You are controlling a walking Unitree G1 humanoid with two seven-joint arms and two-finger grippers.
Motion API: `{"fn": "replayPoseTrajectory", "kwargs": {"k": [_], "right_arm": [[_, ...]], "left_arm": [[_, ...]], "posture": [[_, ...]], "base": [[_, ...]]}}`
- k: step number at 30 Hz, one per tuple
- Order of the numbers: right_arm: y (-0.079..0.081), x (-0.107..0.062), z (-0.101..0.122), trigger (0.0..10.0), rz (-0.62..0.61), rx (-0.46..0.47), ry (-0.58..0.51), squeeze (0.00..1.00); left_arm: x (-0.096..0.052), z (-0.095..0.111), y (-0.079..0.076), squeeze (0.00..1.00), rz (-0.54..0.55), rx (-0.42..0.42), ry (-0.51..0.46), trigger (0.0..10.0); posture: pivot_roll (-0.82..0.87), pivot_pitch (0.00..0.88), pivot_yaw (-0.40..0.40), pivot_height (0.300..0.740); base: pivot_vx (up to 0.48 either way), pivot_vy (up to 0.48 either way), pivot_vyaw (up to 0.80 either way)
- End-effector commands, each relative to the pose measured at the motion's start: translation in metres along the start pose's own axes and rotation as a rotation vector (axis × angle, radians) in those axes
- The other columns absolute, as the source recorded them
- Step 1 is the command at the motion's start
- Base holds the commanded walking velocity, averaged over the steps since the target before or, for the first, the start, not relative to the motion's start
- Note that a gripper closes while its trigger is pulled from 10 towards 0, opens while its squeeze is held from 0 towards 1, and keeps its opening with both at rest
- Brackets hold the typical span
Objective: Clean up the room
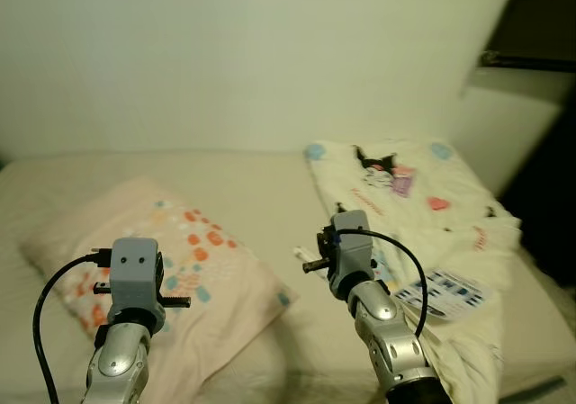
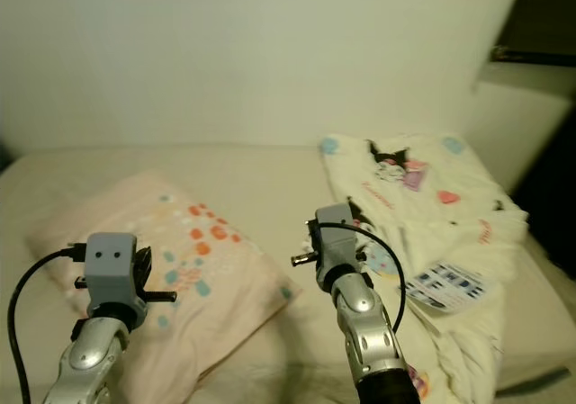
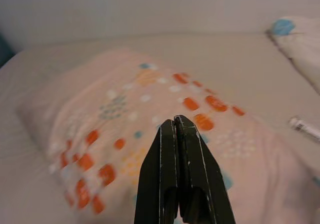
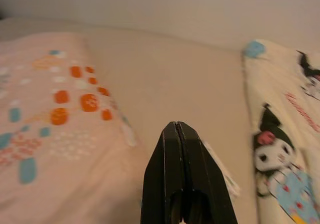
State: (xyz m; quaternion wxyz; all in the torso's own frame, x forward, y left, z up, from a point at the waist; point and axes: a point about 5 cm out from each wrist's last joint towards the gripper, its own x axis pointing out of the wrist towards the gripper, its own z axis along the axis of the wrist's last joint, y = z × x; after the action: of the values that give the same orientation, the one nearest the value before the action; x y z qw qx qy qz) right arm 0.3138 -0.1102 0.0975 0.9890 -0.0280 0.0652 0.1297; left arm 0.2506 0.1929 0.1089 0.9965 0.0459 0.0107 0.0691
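A cream bed [image 1: 261, 188] fills the scene. On it, the cartoon-print blanket [image 1: 423, 206] lies crumpled right of the floral pillow [image 1: 171, 260]. The left gripper [image 3: 176, 126] hovers over the pillow, jaws together; the right gripper [image 4: 175, 131] hangs between pillow and blanket, jaws pressed together.

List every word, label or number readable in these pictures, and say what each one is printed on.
No text can be read with certainty.
Blanket: pinkish script beside the cartoon character, too blurred to read.
Blue-and-white printed sheet lying on the blanket: markings too small to read.
Small tube-like item on the bed: label too blurred to read.
Pillow: only a pattern of dots, no lettering.
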Motion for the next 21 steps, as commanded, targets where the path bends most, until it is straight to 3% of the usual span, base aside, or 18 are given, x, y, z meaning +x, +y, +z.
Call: {"fn": "replayPoseTrajectory", "kwargs": {"k": [1, 21], "right_arm": [[0.0008, -0.0006, -0.0017, 10.0, 0.004, 0.012, 0.011, 0.0], [0.0005, -0.0034, -0.0044, 10.0, -0.007, 0.03, 0.02, 0.0]], "left_arm": [[0.0001, -0.0012, -0.0034, 0.0, -0.02, 0.009, 0.013, 10.0], [0.0007, -0.0005, -0.0061, 0.0, -0.073, 0.014, 0.042, 10.0]], "posture": [[-0.01, 0.059, -0.104, 0.74], [-0.01, 0.071, -0.09, 0.74]], "base": [[0.0, 0.0, 0.8], [0.0, 0.0, 0.8]]}}
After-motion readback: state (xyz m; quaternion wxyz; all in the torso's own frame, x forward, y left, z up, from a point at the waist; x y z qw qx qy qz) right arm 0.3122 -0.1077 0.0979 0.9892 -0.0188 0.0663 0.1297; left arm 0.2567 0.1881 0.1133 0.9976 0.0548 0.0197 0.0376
